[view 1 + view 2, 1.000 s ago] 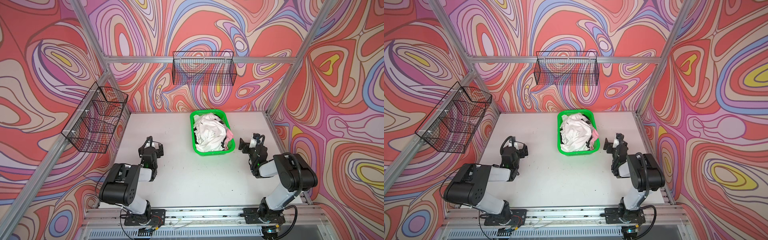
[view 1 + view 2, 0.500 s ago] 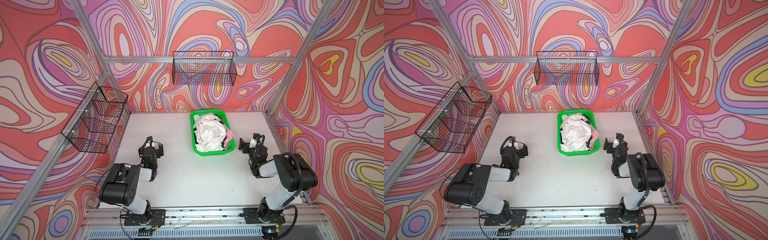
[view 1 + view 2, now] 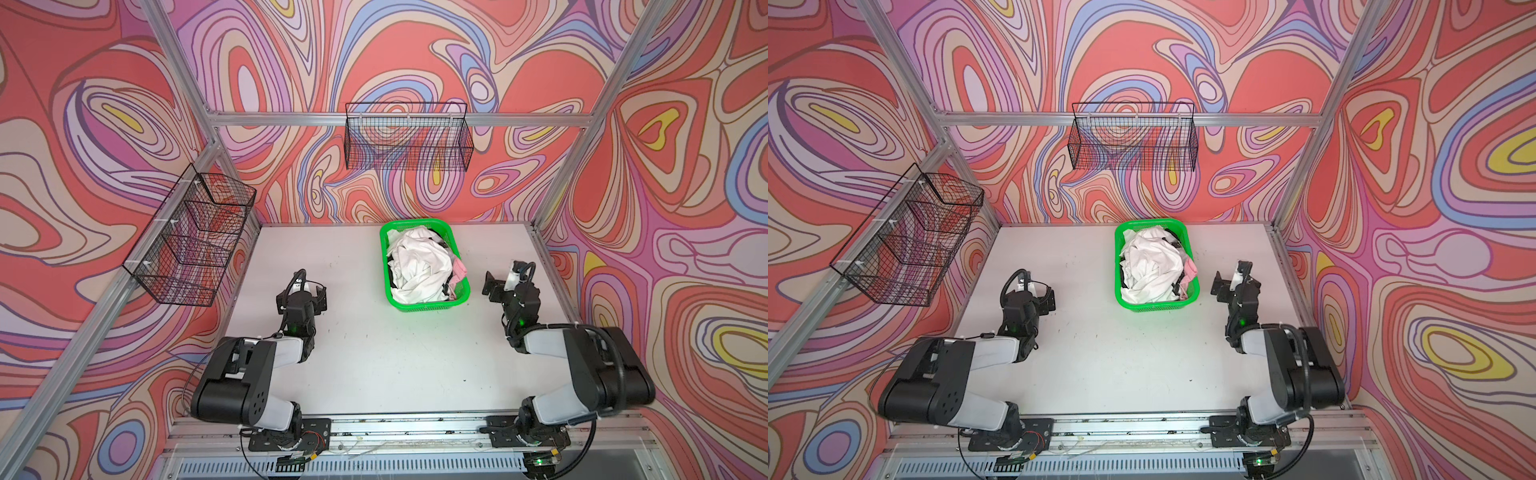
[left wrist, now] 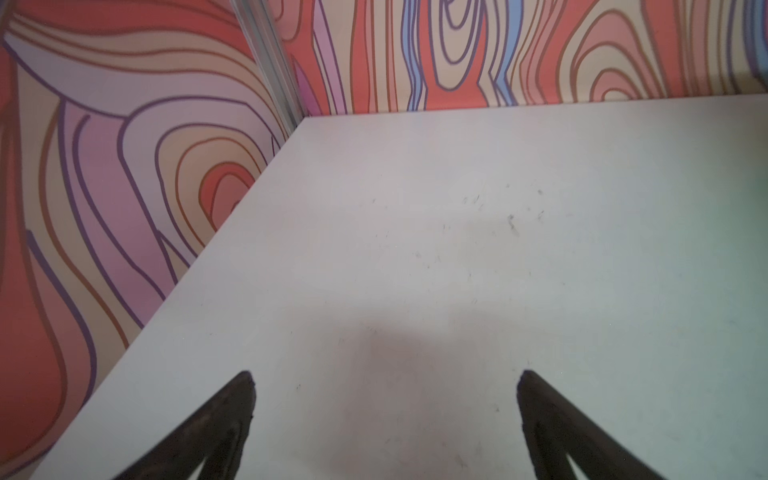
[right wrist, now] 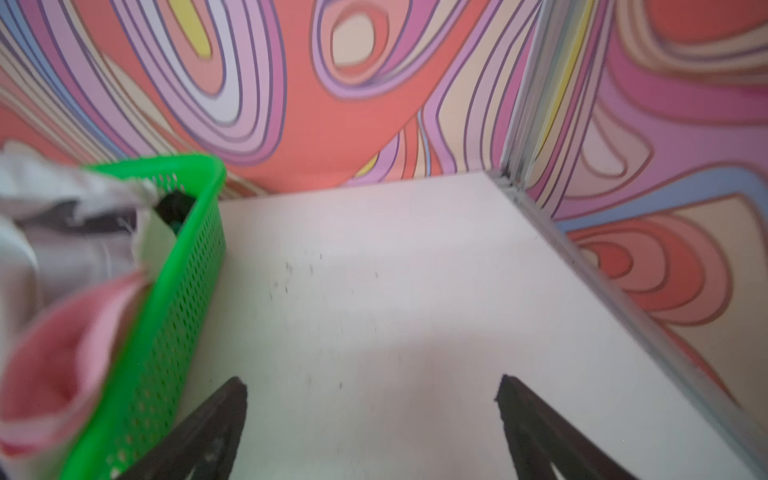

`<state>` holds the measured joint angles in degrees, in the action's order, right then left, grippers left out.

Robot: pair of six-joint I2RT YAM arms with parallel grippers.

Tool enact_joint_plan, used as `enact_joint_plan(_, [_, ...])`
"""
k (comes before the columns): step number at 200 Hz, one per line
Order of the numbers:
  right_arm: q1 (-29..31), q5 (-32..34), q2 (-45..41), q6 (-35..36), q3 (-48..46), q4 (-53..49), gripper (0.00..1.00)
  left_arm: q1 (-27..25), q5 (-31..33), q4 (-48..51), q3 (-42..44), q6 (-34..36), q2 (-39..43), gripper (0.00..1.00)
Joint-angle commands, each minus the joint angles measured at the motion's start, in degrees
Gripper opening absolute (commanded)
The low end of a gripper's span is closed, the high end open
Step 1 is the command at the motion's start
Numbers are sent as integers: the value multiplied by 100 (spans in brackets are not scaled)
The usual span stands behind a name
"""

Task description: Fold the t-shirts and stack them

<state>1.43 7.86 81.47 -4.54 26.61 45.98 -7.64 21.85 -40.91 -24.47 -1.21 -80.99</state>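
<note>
Bench (image 3: 374, 357) carries a bright green basket (image 3: 424, 308), its long axis running toward the back wall. Inside the basket the t-shirts (image 3: 419, 266) lie in a crumpled heap, mostly white, with a pale pink one (image 3: 458, 268) at the basket's right rim. The right end effector (image 3: 505, 277), jaws wide apart and empty, sits just beside that rim, so it looks nearer. The left end effector (image 3: 309, 291), likewise spread and empty, is well apart off the basket's left side.
</note>
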Motion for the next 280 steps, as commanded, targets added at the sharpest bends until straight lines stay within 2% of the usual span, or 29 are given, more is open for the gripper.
enact_joint_plan(1, [-11,14,-989,-952,787,-1538,98,-71,705,2178,-1354,-902,794,100])
enact_joint_plan(12, [-12,76,-1095,-2049,1131,-2126,98,-62,581,3639,-2164,-1500,1028,100])
enact_joint_plan(24, [-20,196,-1133,-3221,1498,-3159,98,-54,-96,4973,-2959,-1706,1145,100])
enact_joint_plan(39, [-20,-687,-1203,-2877,1530,-2983,98,-61,-542,5987,-3420,-2304,1404,100])
enact_joint_plan(50, [-33,-1286,-1247,-3386,1423,-2742,98,-53,-706,6348,-3336,-2786,1800,100])
enact_joint_plan(59, [-31,-1595,-1214,-3622,1523,-2783,98,-58,-994,6243,-3073,-2798,2154,100])
enact_joint_plan(74, [-29,-2265,-937,-3576,2086,-3608,98,-59,-1119,6113,-2686,-2876,2763,100])
enact_joint_plan(89, [190,-2448,-649,-3131,2565,-4527,98,-62,-1251,6170,-2504,-2798,3276,100])
enact_joint_plan(96, [434,-2241,-564,-2929,2736,-4898,98,-62,-1236,6271,-2456,-2832,3444,100])
enact_joint_plan(110, [1167,-1364,-453,-2461,3144,-5582,98,-62,-1287,6467,-2402,-2870,3627,100])
enact_joint_plan(122, [1654,-657,-385,-2325,3407,-5941,98,-62,-1358,6726,-2443,-2939,3624,100])
enact_joint_plan(144, [1954,-400,30,-2359,3730,-6562,97,-62,-1469,7023,-2450,-2982,3529,100])
enact_joint_plan(165, [2488,156,259,-2509,3777,-7178,93,-61,-1492,7316,-2548,-2978,3528,100])
enact_joint_plan(210, [3327,341,369,-3515,3614,-7737,85,-62,-1646,7434,-2446,-3034,3543,100])
enact_joint_plan(235, [3759,639,29,-4859,3364,-7902,84,-62,-1764,7446,-2474,-3069,3404,100])
enact_joint_plan(252, [3985,736,-130,-5729,3229,-7966,87,-62,-1821,7473,-2533,-3077,3256,100])
enact_joint_plan(269, [4067,759,-175,-6319,3197,-7993,98,-62,-1935,7465,-2555,-3072,3162,100])
enact_joint_plan(280, [4067,971,-133,-6782,3316,-8317,98,-62,-2009,7458,-2562,-3072,3127,100])
